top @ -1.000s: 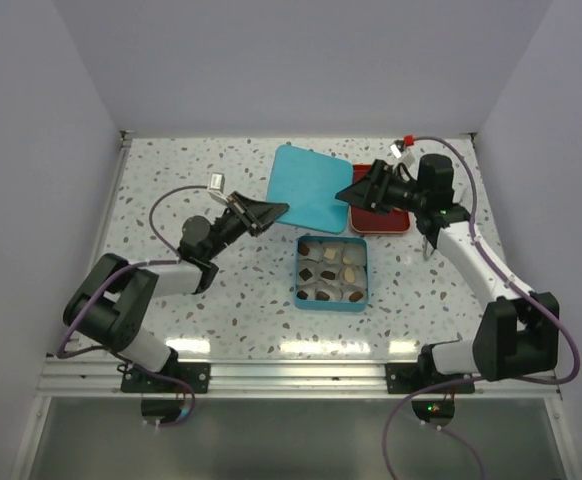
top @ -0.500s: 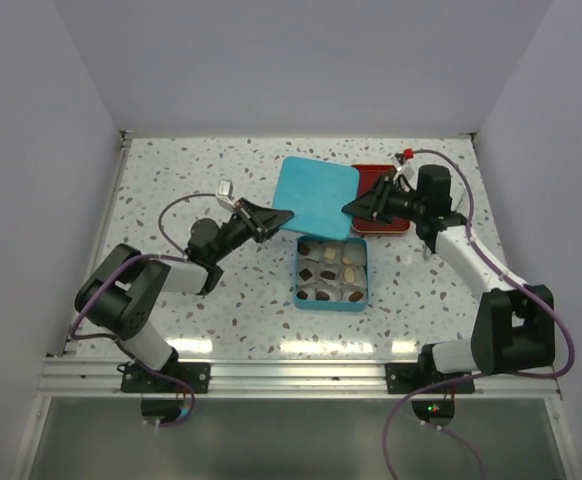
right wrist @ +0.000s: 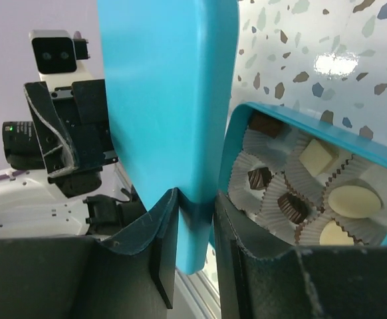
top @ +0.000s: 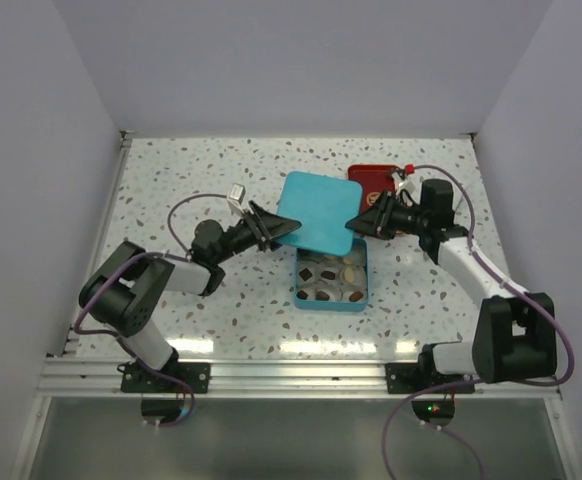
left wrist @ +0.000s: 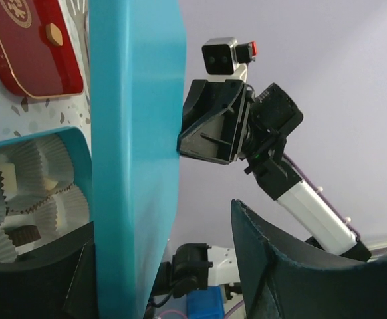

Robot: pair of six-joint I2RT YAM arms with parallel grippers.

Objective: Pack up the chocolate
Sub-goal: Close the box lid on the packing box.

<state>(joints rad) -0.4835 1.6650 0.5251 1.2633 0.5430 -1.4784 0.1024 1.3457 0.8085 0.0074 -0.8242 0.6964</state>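
I am holding a teal lid (top: 316, 210) from its right edge with my right end effector (top: 356, 222). The two fingers are squeezed tight on the rim, one on each side. My left end effector (top: 283, 225) is at the lid's left edge with its fingers spread wide. One finger is right by the lid and the other is well apart from it, so that side is not gripping. The lid is up in the air, tilted, over the far part of the teal box (top: 333, 305). The box sits on the speckled surface (top: 191, 180) between my two arms. The chocolate (right wrist: 290, 205) is inside the box. I can see dark brown, light brown and cream-white pieces, each in a crinkled white paper cup (right wrist: 243, 183). A red tray (top: 371, 178) lies on the surface just behind the lid.
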